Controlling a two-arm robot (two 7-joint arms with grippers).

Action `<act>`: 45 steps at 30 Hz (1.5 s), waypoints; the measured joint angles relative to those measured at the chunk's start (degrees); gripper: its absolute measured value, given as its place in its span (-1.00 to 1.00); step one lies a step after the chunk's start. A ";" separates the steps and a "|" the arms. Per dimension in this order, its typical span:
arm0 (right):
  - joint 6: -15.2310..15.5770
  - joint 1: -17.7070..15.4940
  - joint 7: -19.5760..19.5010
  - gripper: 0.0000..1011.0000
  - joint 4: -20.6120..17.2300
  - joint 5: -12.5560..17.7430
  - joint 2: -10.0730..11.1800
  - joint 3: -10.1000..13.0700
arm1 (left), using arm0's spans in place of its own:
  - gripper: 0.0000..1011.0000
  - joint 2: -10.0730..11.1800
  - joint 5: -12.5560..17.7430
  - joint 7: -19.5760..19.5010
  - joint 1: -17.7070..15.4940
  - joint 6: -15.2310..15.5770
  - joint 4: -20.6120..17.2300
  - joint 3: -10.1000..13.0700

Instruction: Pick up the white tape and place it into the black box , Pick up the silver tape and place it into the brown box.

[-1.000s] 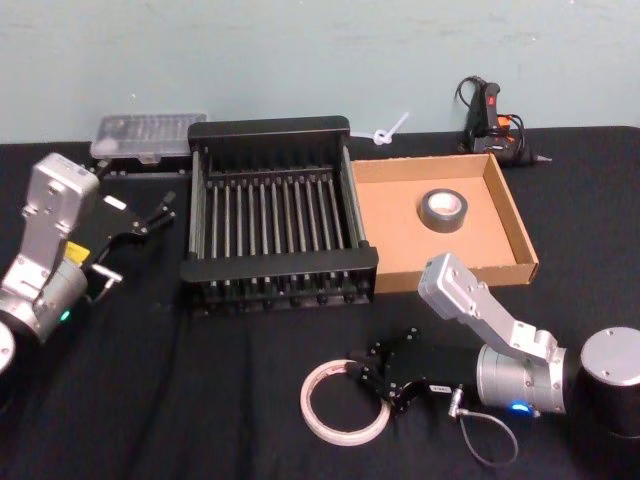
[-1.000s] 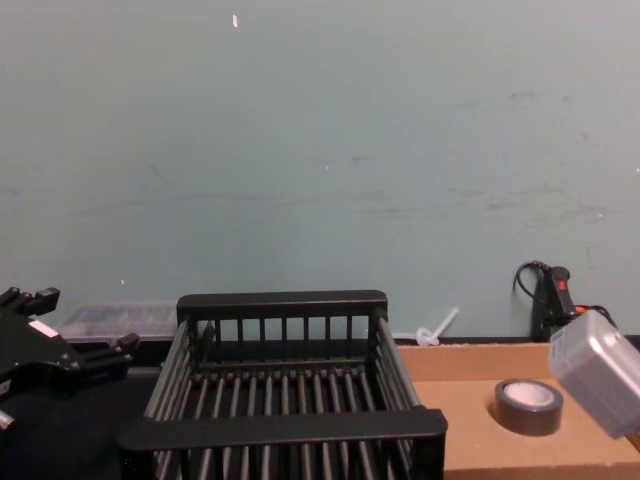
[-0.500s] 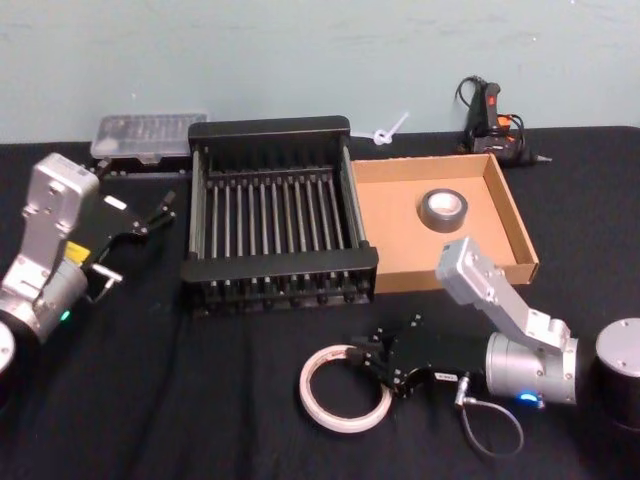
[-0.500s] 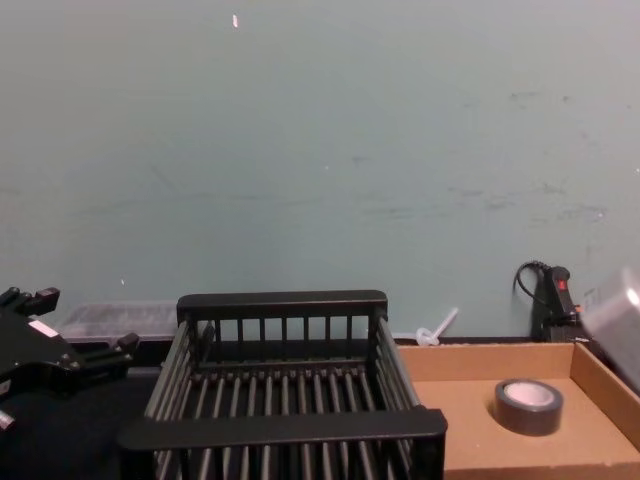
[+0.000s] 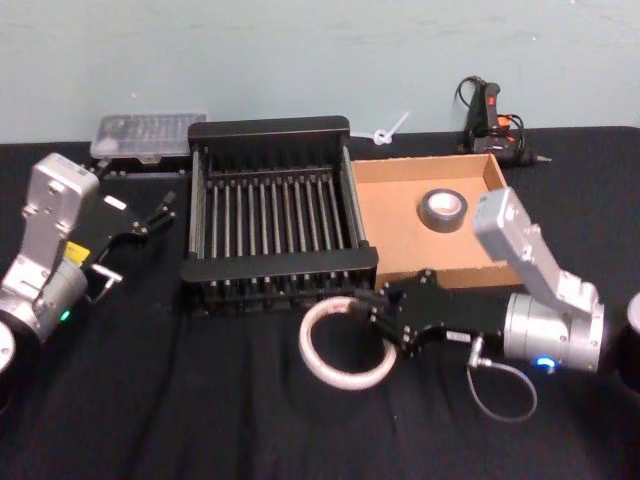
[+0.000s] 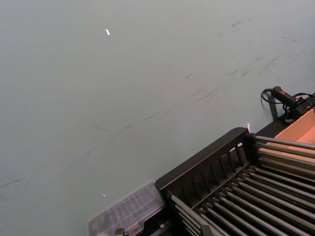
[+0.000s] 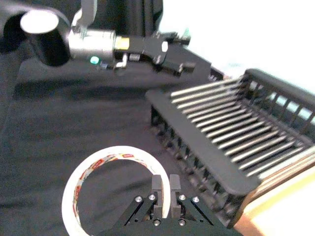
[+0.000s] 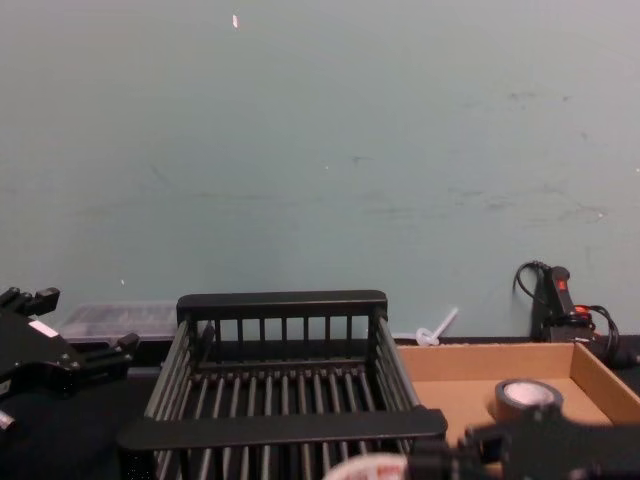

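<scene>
Just before black box (image 5: 270,262) front wall: right gripper (image 5: 378,312) pinched on rim of white tape (image 5: 345,345), roll hanging off one edge. Silver tape (image 5: 442,209) in brown box (image 5: 510,215). Left gripper (image 5: 160,212) parked beside box, fingers apart. Risk: thin-edge grip slips, or roll snags front wall if carried too low.

Right gripper (image 7: 164,189) apparently pinching the white tape's (image 7: 112,186) rim, beside the black box (image 7: 231,142).

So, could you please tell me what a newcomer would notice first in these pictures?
Probably the right gripper, its fingers shut on the rim of the white tape, carrying it just in front of the black box. Next, the silver tape already lying in the brown box beside it. The left gripper waits left of the black box.
</scene>
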 joint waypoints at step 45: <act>3.45 25.14 -6.95 -0.81 29.95 -6.95 -18.54 -2.82 | 0.98 0.00 0.00 0.00 0.00 0.00 0.00 0.00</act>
